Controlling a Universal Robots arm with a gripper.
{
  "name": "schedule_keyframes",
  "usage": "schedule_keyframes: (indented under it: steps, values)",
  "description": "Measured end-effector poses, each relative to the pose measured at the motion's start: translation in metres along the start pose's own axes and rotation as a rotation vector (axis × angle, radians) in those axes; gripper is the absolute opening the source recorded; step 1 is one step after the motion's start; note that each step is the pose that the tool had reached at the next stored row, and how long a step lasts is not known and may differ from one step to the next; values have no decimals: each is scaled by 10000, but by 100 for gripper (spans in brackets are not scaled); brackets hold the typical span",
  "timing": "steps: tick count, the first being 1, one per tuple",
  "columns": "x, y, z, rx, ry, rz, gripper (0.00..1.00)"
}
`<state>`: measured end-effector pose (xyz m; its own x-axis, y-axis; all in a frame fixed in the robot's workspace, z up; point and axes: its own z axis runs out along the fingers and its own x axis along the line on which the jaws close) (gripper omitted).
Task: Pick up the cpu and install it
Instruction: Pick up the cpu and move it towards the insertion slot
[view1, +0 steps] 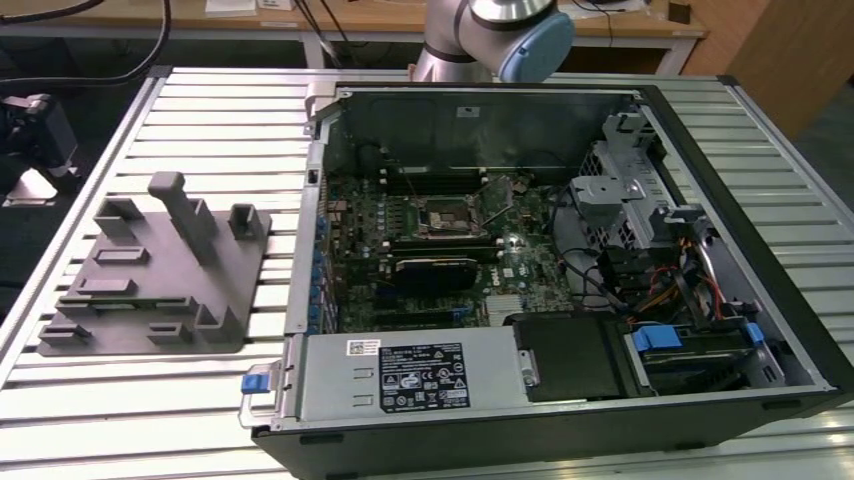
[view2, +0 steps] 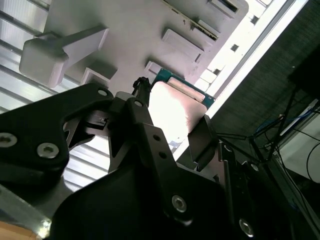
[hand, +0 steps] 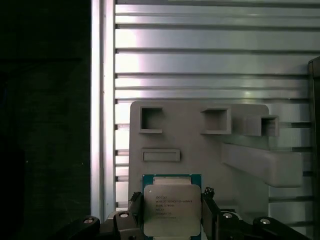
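Ribbed aluminium tabletop (view1: 200, 120), wooden desk (view1: 374, 22) behind, carries an open PC case (view1: 467, 125) and a grey fixture plate (view1: 160, 290); gripper (hand: 172, 214) clamps the cpu (hand: 172, 200) by its edges, above that plate.

Ribbed metal table (view1: 160, 400), glaring under bright light; wooden desk (view1: 360, 18) behind, with hanging black cables (view1: 147, 45); dark floor (hand: 45, 125) beside; wooden panel (view1: 787, 50) at the exterior view's right.

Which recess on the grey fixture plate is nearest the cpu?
The shallow, wide recess next to the cpu; the three square pockets sit farther from it, in a row.
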<state>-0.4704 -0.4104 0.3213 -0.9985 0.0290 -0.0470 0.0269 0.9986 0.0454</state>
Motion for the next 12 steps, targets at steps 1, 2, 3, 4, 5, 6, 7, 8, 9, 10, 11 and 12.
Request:
schedule_keyframes:
  steps: [1, 2, 3, 4, 5, 6, 7, 8, 9, 10, 11, 12]
  values:
    - [-1, 1, -21, 0, -4, 0, 55]
    - [-2, 2, -41, 0, -7, 0, 55]
    - [-3, 3, -59, -1, -11, -1, 55]
    - [-4, 4, -78, -1, -15, -1, 55]
    - [-5, 5, -98, -1, -19, -1, 55]
    - [-6, 6, -118, -1, -23, -1, 55]
    - [-7, 6, -137, -1, -28, -1, 55]
    - [-7, 7, -154, -2, -34, -1, 55]
    - [-8, 8, -173, -2, -41, -2, 55]
    - [-9, 9, -190, -2, -47, -2, 55]
    - [-10, 10, -208, -2, -53, -3, 55]
    - [-11, 10, -225, -2, -59, -3, 55]
